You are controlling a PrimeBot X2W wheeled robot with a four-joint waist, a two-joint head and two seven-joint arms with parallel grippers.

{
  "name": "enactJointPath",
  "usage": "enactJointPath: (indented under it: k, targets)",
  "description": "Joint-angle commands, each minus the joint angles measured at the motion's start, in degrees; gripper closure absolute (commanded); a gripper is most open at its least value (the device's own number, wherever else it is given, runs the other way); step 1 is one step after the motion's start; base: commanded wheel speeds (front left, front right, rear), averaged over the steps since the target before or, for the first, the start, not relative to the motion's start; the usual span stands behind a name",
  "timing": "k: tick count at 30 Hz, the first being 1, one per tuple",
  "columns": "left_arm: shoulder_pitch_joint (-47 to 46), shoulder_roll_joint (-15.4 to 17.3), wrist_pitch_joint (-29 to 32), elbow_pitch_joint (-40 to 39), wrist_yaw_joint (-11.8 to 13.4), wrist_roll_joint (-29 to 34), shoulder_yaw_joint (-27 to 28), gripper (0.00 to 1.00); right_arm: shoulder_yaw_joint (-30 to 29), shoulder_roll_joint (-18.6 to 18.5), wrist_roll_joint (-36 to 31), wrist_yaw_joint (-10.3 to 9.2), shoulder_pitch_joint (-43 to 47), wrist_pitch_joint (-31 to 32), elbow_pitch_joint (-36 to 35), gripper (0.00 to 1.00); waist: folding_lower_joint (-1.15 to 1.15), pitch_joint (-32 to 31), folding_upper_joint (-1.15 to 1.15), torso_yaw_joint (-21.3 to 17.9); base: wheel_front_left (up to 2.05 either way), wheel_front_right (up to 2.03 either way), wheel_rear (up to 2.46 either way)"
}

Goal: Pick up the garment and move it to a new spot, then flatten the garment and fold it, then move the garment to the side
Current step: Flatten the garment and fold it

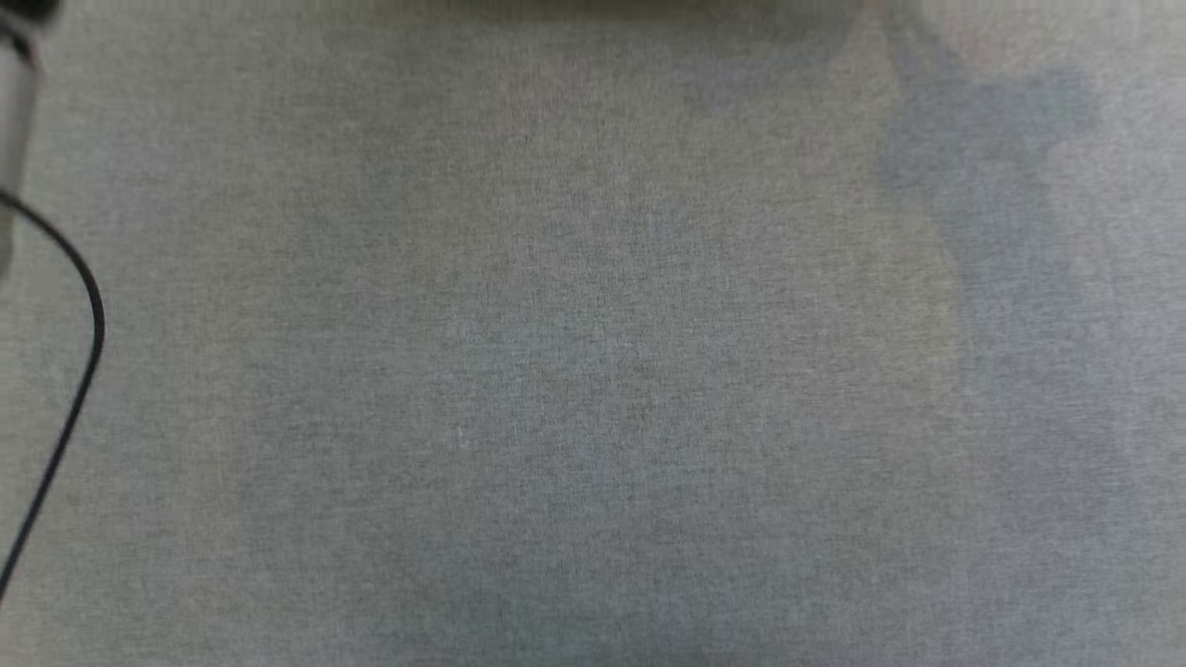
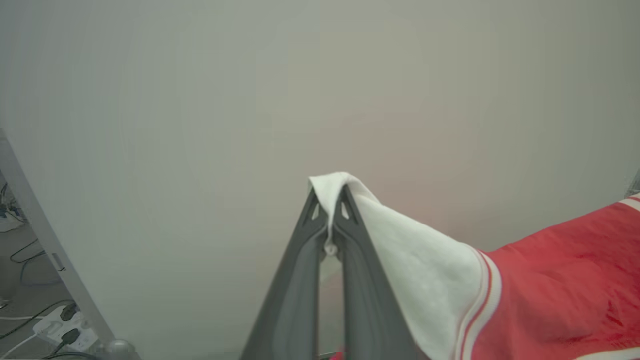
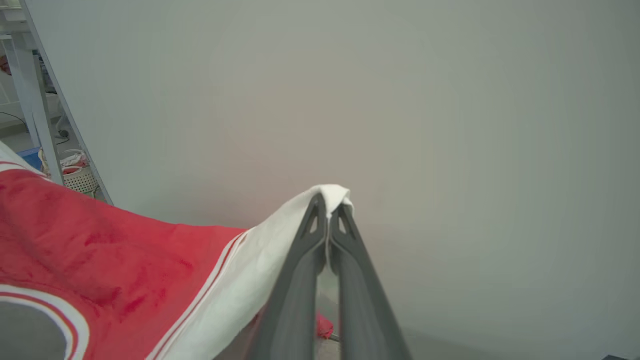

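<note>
The garment (image 2: 560, 280) is a red jersey with white sleeves and red-white striped trim, held up off the grey surface. In the left wrist view my left gripper (image 2: 330, 200) is shut on the tip of one white sleeve (image 2: 420, 265), and the red body stretches away to the right. In the right wrist view my right gripper (image 3: 328, 210) is shut on the other white sleeve (image 3: 265, 260), with the garment (image 3: 100, 250) spreading to the left and its striped collar (image 3: 60, 310) at the lower left.
The head view shows the grey fabric table top (image 1: 593, 371) with a black cable (image 1: 79, 371) curving along the left edge. A power strip with cables (image 2: 60, 330) lies on the floor at left. A white basket (image 3: 77, 175) stands beyond the table's edge.
</note>
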Motion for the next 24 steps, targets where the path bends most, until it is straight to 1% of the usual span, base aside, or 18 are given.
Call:
enactJointPath:
  k: [1,3,7,12,15,19,24]
  targets:
    - [3.27,1.12,-0.68,-0.64,-0.15,-0.97,-0.01,1.0,1.01,-0.04,0.78,-0.04,2.83,-1.02,-0.12,1.0,-0.01,-3.14,0.0,-0.13,0.0,0.0,0.0]
    - [8.07,1.99,-1.25,-1.8,-0.14,-1.68,-0.09,1.0,2.45,-0.09,2.03,-0.04,6.6,-2.23,-0.34,1.0,-0.01,-4.93,0.0,-0.08,0.0,0.0,0.0]
    - [18.85,3.06,-2.02,-5.38,1.38,-3.27,-0.23,1.0,5.32,-0.74,4.19,-0.04,14.69,-4.25,-1.62,1.0,-0.01,-8.63,0.0,0.19,0.0,0.0,0.0]
    - [33.52,4.62,-2.54,-11.4,4.61,-5.75,-0.13,1.0,8.05,-1.94,6.41,-0.04,25.09,-5.77,-3.67,1.0,-0.01,-13.19,0.0,0.4,0.0,0.0,0.0]
    - [42.07,5.95,-2.69,-15.91,7.26,-7.39,0.2,1.0,8.59,-3.37,7.66,-0.04,31.28,-6.45,-5.61,1.0,-0.01,-15.68,0.0,0.66,0.0,0.0,0.0]
    - [51.72,8.04,-2.61,-21.8,10.56,-9.28,0.26,1.0,8.07,-5.35,9.3,-0.04,39.09,-6.94,-7.78,1.0,-0.01,-18.2,0.0,1.0,0.0,0.0,0.0]
    - [61.42,10.35,-2.28,-26.84,13.63,-11.67,0.12,1.0,7.82,-7.09,10.72,-0.04,48.51,-6.38,-10.42,1.0,-0.01,-20.69,0.0,1.04,0.0,0.0,0.0]
